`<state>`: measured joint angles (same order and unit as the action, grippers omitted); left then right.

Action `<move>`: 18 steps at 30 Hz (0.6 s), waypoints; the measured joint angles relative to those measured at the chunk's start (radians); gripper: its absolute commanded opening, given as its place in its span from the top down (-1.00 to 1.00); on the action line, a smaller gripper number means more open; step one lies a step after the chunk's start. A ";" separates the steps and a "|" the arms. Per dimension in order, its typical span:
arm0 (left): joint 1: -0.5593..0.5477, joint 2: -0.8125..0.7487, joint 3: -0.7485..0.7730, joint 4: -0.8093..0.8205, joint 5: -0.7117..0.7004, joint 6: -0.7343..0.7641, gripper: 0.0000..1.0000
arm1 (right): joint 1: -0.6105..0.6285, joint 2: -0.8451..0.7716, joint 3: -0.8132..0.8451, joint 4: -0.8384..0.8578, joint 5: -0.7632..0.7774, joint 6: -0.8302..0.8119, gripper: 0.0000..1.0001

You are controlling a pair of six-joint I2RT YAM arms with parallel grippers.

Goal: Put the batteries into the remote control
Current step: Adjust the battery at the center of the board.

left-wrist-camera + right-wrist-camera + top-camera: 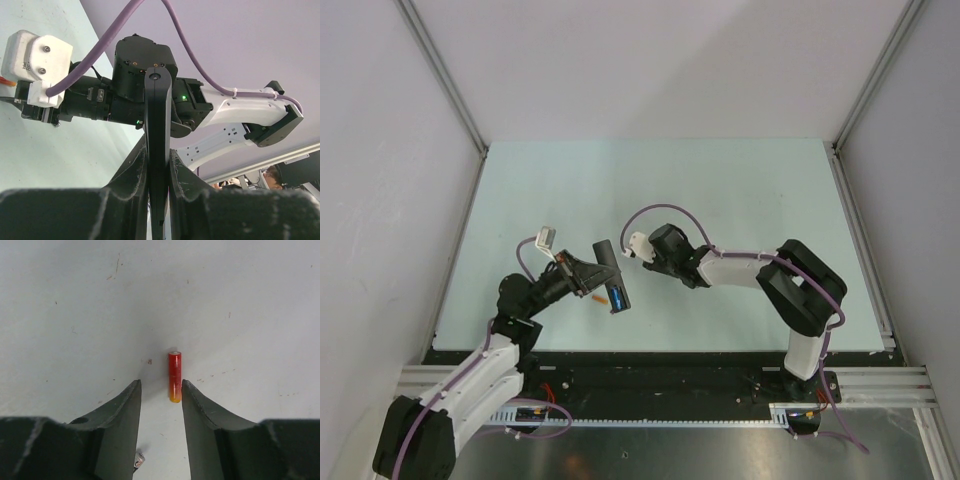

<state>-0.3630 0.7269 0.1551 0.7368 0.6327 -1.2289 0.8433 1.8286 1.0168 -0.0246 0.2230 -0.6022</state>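
My left gripper [588, 272] is shut on the remote control [611, 272], a slim black bar held edge-on above the table; in the left wrist view the remote [159, 125] stands clamped between both fingers. A blue battery [616, 295] shows at the remote's near end. A red battery with an orange end [175, 376] lies on the table just ahead of my right gripper [161, 386], close to the inner tip of its right finger. That gripper is open and empty, hovering low right of the remote [638, 257]. An orange-red battery [598, 296] shows by the left gripper.
The right arm's wrist and its purple cable [150, 30] fill the left wrist view right behind the remote. A small white-and-grey bit [139, 459] lies on the table under the right gripper's left finger. Grey enclosure walls [420, 150] border the pale table [720, 190].
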 measured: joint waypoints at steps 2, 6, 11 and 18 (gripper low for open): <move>-0.001 -0.003 0.000 0.000 0.000 0.000 1.00 | 0.002 0.000 0.000 0.001 0.010 0.008 0.09; -0.002 -0.009 0.000 0.000 0.000 0.000 1.00 | 0.004 -0.007 -0.001 0.005 0.039 0.055 -0.01; -0.002 -0.020 0.000 0.000 0.000 0.000 1.00 | 0.000 -0.068 -0.005 0.040 0.146 0.191 0.07; -0.002 -0.025 0.000 0.000 -0.001 -0.001 1.00 | -0.096 -0.162 0.025 0.027 0.266 0.673 -0.05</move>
<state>-0.3645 0.7021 0.1547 0.7372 0.6315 -1.2301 0.7471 1.6665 1.0416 0.0029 0.4892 0.0711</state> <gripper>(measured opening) 0.203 0.404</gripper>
